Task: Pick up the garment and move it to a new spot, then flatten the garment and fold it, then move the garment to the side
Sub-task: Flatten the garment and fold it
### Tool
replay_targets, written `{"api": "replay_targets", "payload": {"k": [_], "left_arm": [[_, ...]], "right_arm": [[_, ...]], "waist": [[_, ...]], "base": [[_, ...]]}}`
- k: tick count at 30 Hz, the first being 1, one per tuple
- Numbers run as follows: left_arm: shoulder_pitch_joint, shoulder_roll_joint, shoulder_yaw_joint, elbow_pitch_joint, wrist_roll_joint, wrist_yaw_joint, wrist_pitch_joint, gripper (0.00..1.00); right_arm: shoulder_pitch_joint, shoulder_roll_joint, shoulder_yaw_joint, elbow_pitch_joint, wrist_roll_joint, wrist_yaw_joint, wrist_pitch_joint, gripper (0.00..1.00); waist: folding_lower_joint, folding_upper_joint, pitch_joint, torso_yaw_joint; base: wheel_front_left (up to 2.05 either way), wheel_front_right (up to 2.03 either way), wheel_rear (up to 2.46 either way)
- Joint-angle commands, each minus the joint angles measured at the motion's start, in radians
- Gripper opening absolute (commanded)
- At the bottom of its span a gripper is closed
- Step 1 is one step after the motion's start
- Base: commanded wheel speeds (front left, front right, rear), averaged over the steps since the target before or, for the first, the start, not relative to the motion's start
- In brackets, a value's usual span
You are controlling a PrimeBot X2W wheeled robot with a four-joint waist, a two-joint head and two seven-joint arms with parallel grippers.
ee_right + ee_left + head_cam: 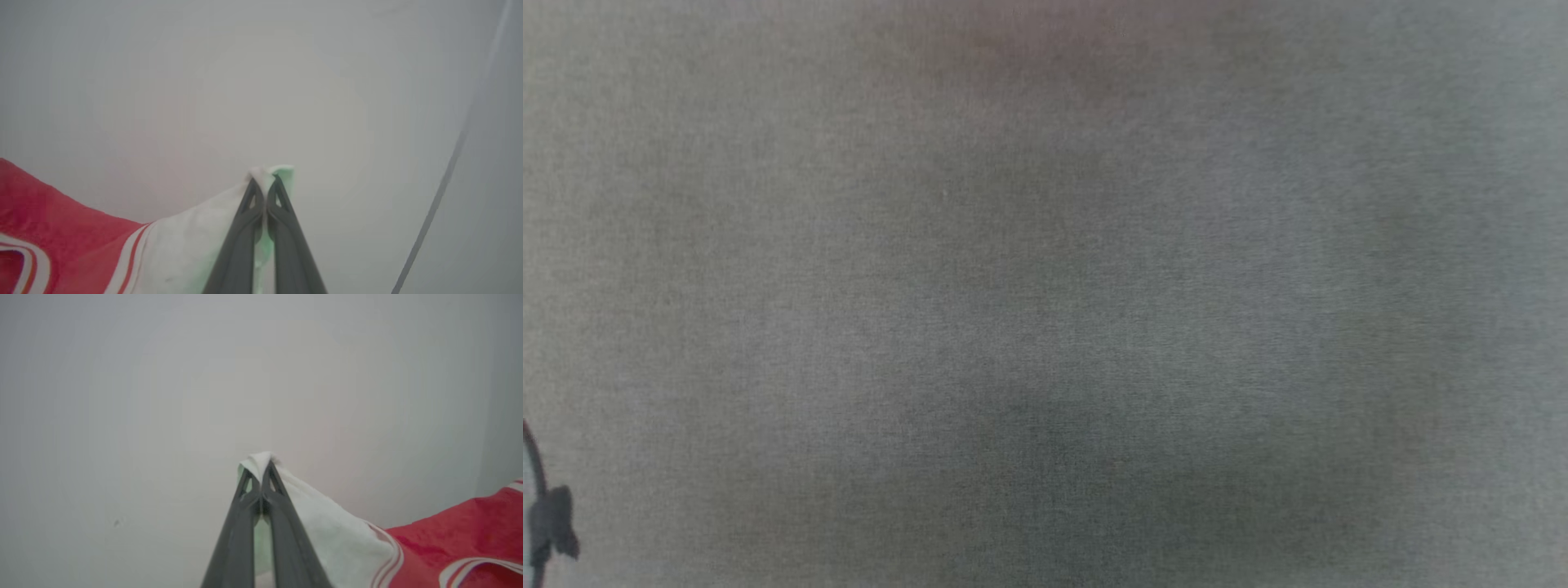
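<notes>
Left claw [261, 470] was pressed together, pinching tip of white sleeve [327, 535]. Right claw [265, 182] likewise pinched other white sleeve [192, 241]. Garment [457, 535] was slung between both claws, red body sagging in middle; contact with grey tabletop [1045, 245] could not be told.
Judged step: carrying to new spot, ahead of flattening.
Advice: both pinches firm, claws level, spread enough for taut top edge; hem down first, then draw back so cloth lay smooth.
Risk: thin sleeve pinch slipping.
</notes>
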Motion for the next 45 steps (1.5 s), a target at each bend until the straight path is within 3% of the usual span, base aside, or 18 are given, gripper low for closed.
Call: {"api": "replay_targets", "payload": {"k": [1, 5, 11, 12, 18, 25, 28, 34, 35, 45], "left_arm": [[0.002, 0.003, -0.001, 0.010, 0.007, -0.007, -0.010, 0.00], [0.056, -0.013, -0.021, 0.085, 0.000, -0.035, -0.032, 0.00], [0.187, -0.044, -0.050, 0.183, -0.053, -0.061, 0.057, 0.00], [0.235, -0.051, -0.059, 0.200, -0.072, -0.067, 0.103, 0.00], [0.388, -0.043, -0.093, 0.222, -0.114, -0.074, 0.282, 0.00], [0.597, 0.010, -0.104, 0.133, -0.179, -0.076, 0.392, 0.00], [0.696, 0.043, -0.104, 0.052, -0.201, -0.056, 0.437, 0.00], [0.963, 0.194, -0.096, -0.295, -0.276, 0.052, 0.557, 0.00], [0.963, 0.194, -0.096, -0.295, -0.276, 0.052, 0.557, 0.00], [1.347, 0.473, -0.023, -0.926, -0.414, 0.395, 0.666, 0.00]], "right_arm": [[0.000, 0.001, 0.009, 0.014, 0.004, -0.001, -0.009, 0.00], [0.031, 0.003, 0.073, 0.104, 0.059, -0.001, 0.001, 0.00], [0.157, -0.005, 0.168, 0.130, 0.247, -0.001, 0.098, 0.00], [0.210, -0.010, 0.189, 0.103, 0.335, -0.001, 0.142, 0.00], [0.383, -0.085, 0.274, -0.018, 0.505, -0.001, 0.292, 0.00], [0.594, -0.197, 0.329, -0.187, 0.639, -0.001, 0.410, 0.00], [0.682, -0.243, 0.337, -0.252, 0.677, -0.001, 0.468, 0.00], [0.892, -0.334, 0.324, -0.388, 0.757, -0.001, 0.630, 0.00], [0.892, -0.334, 0.324, -0.388, 0.757, -0.001, 0.630, 0.00], [1.163, -0.463, 0.252, -0.594, 0.825, -0.001, 0.855, 0.00]], "waist": [[0.0000, 0.0000, 0.019, 0.012], [0.0000, 0.0000, 0.023, 0.024], [0.0000, 0.0000, 0.005, 0.045], [0.0000, 0.0000, -0.009, 0.049], [0.0000, 0.0000, -0.073, 0.055], [0.0000, 0.0000, -0.152, 0.060], [0.0000, 0.0000, -0.176, 0.060], [0.0000, 0.0000, -0.231, 0.051], [0.0000, 0.0000, -0.231, 0.051], [0.0000, 0.0000, -0.263, 0.041]], "base": [[0.00, 0.00, 0.00], [0.00, 0.00, 0.00], [0.00, 0.00, 0.00], [0.00, 0.00, 0.00], [0.00, 0.00, 0.00], [0.00, 0.00, 0.00], [0.00, 0.00, 0.00], [0.00, 0.00, 0.00], [0.00, 0.00, 0.00], [0.00, 0.00, 0.00]]}}
